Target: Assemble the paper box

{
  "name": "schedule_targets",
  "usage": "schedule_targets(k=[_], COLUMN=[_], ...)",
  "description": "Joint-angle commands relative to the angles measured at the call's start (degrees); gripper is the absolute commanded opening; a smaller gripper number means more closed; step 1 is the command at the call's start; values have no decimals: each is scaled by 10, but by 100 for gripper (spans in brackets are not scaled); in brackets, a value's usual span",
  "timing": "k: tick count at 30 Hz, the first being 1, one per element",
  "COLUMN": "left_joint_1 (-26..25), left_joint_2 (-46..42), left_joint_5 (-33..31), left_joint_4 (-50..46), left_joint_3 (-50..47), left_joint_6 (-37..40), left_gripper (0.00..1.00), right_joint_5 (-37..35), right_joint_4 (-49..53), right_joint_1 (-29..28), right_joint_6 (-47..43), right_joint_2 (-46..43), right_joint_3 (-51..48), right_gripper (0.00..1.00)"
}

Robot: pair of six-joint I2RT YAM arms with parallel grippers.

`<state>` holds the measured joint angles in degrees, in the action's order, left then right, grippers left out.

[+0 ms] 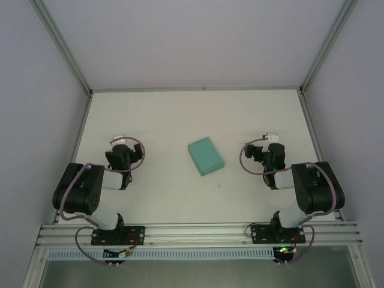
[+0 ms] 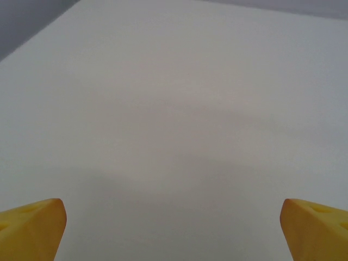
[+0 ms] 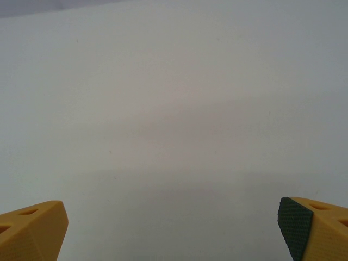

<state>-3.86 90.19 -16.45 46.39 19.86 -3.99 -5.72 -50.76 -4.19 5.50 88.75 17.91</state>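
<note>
Paper box [image 1: 206, 156] between left claw [image 2: 173, 215], right claw [image 3: 173, 215], both spread.

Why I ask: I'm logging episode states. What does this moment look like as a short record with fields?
paper box: teal-green, looks like a slim folded box, lying flat and angled near the middle of the table
table: white, walled on three sides
left gripper: open, fingers wide apart, nothing between them, over bare table
right gripper: open, fingers wide apart, nothing between them, over bare table
contact: neither gripper touches the paper box, which lies between the two arms
</note>
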Motion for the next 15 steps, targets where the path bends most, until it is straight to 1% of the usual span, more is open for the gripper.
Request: schedule_targets(k=[1,2,3,4,5,7,15], left_joint_1=[3,0,1,1,1,1,1], left_joint_2=[14,11,1,6,7,6,6], left_joint_5=[72,73,75,73,73,74,73], left_joint_4=[62,43,18,37,39,34,35], left_joint_3=[30,34,39,35,35,36,36], left_joint_6=[32,33,28,30,32,30,29], left_gripper=[100,100,100,100,100,100,100], right_joint_5=[11,-11,-10,1,12,29,35], right_joint_4=[-62,3,-10,-32,-9,-22,-16], right_joint_1=[21,22,23,22,21,22,23], right_joint_6=[26,38,37,28,26,20,19], right_joint_2=[4,-6,0,4,-4,4,2], right_joint_3=[22,45,48,39,44,44,46], right_gripper=[100,100,100,100,100,100,100])
